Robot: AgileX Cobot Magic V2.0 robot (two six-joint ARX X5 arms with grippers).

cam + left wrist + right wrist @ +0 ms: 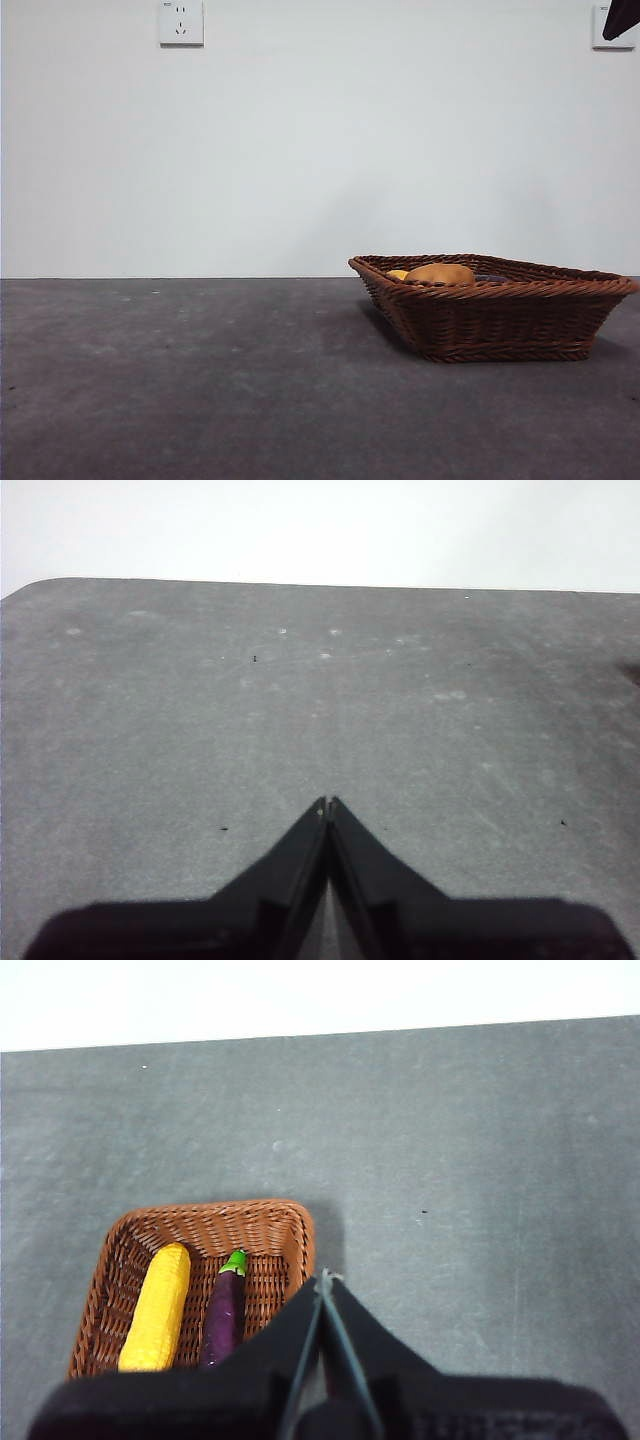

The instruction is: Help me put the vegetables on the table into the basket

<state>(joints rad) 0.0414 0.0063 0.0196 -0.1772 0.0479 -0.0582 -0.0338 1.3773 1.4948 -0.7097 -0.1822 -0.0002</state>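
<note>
One corn cob [157, 1306], one eggplant [223, 1315] and one potato [440, 273] lie in the basket [500, 320], none on the bench [200, 380]. They look light and firm; the glossy eggplant seems slippery, so I'd grip its middle. My right fingers [324, 1278] hang pressed together above the basket's rim; my left fingers [328, 804] too are shut, but over bare table, holding nothing.

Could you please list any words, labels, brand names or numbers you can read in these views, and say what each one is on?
None can be read. The wall socket shows only plug holes, the second wall plate is partly hidden, and the basket, corn cob, eggplant, potato and table bear no print.
</note>
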